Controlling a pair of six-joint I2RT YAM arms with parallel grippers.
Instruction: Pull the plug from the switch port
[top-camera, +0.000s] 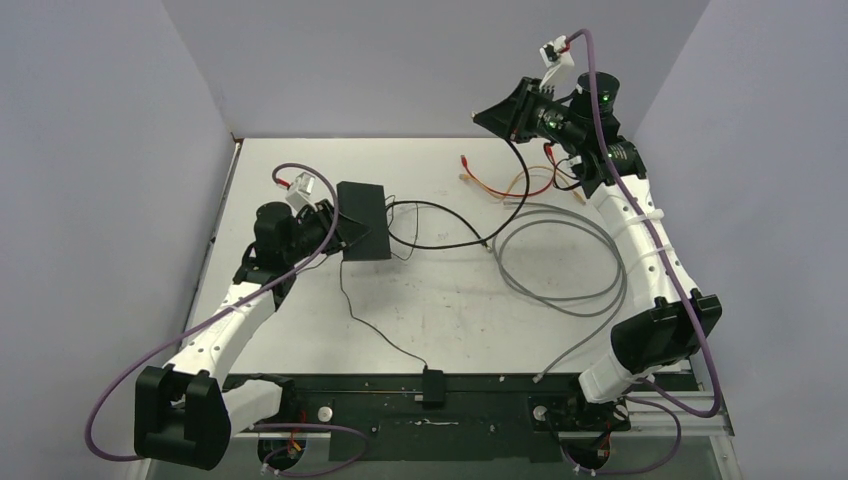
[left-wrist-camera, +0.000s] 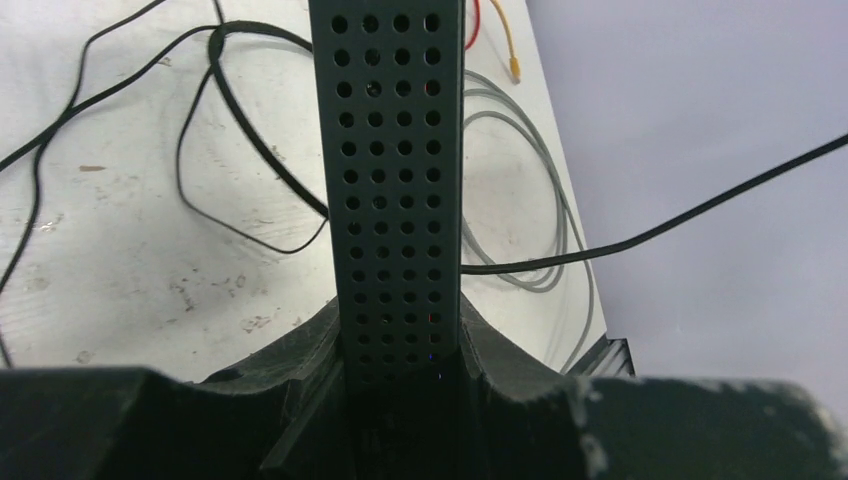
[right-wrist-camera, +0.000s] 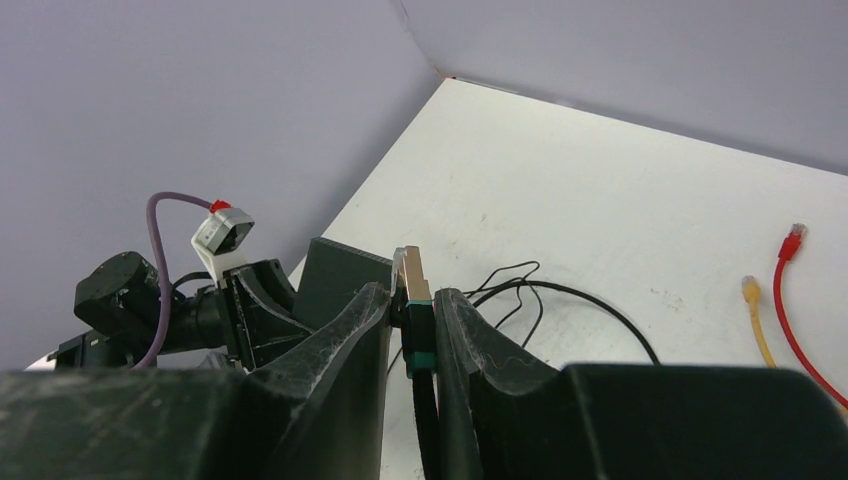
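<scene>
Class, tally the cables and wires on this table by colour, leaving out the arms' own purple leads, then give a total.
Black: 2, the black cable held in the right hand and the thin black wire
Grey: 1, the grey cable
Red: 1, the red cable
Yellow: 1, the yellow cable
Total: 5

Left tool clamped on switch, perforated face to camera; black cable loops left, grey cable coiled right, on white surface
</scene>
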